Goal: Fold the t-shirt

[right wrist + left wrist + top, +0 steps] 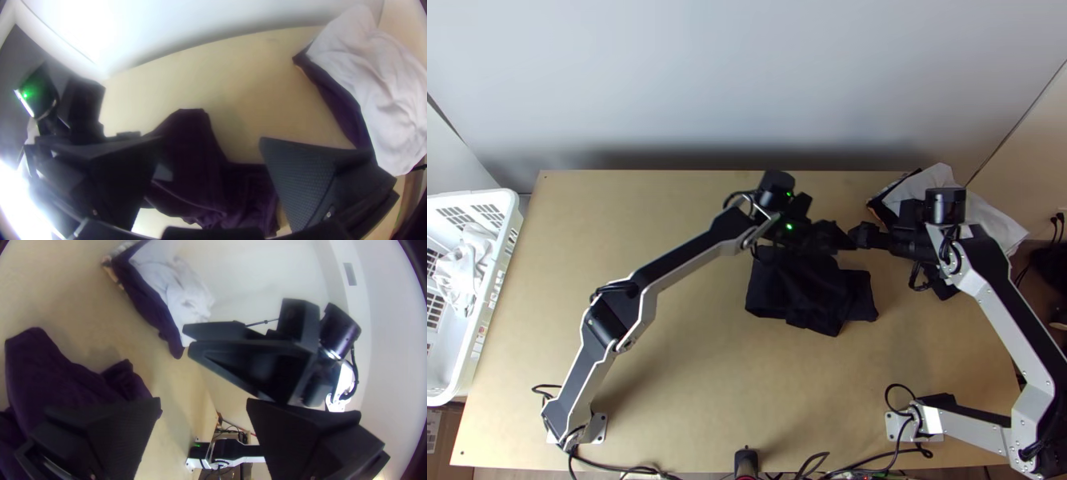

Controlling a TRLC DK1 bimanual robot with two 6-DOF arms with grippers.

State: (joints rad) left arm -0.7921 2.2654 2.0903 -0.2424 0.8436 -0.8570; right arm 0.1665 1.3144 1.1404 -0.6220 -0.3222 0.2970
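Observation:
The dark t-shirt (803,292) lies in a loosely folded, uneven bundle right of the table's middle. Over its far edge is my left gripper (830,226), partly covering the cloth. My right gripper (860,234) is close by, just beyond the bundle's far right part. In the left wrist view, the left gripper (203,403) stands open, with purple-looking cloth (66,378) behind one finger. The right wrist view has the right gripper (211,141) open too, the shirt (191,164) below and between its fingers. No cloth is visibly held by either.
A pile of white and dark cloth (987,210) lies at the table's far right corner, partly behind the right arm. At the left edge stands a white basket (495,276) with white cloth inside. Cables run along the near edge.

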